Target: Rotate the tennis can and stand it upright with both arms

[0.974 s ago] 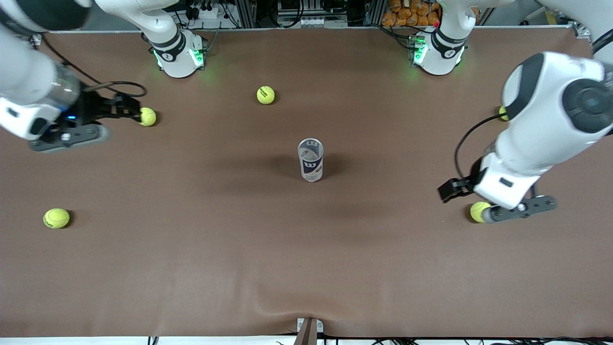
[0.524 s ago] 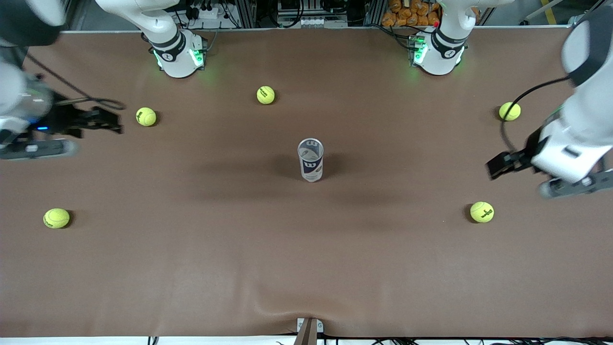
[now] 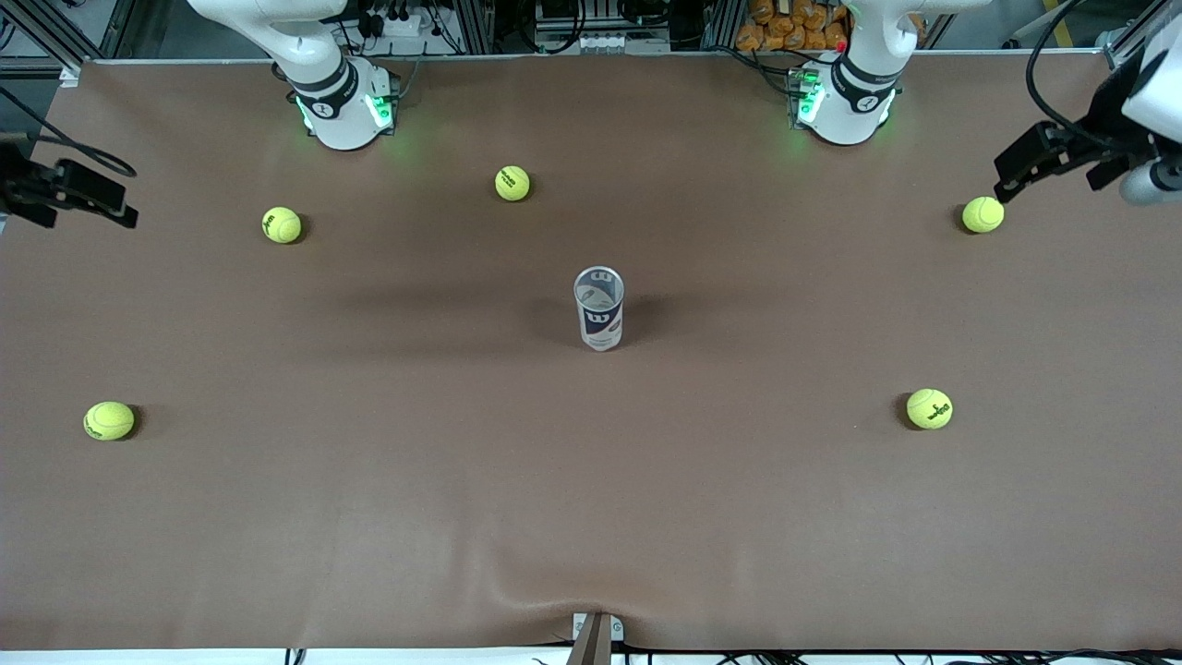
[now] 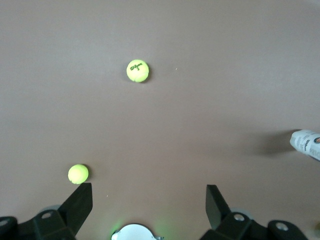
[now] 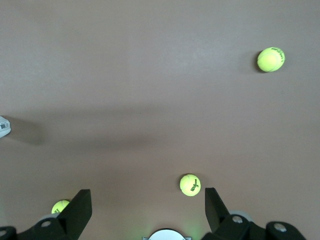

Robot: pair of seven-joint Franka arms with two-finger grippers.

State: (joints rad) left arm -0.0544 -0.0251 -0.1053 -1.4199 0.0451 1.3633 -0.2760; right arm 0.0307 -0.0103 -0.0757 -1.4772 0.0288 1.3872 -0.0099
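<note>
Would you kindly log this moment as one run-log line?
tennis can: upright, mid-table, untouched | left gripper: open, over table edge near a tennis ball | right gripper: open, empty, at its table end

A robotics lab — two arm bases point(image 3: 346, 106) bolted down, cabling point(image 3: 572, 28) along the edge.

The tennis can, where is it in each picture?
Front view: the tennis can stands upright mid-table.
Left wrist view: only its end shows at the picture's edge.
Right wrist view: a sliver at the edge.
Shared landmark: the can's dark shadow on the brown table.
</note>
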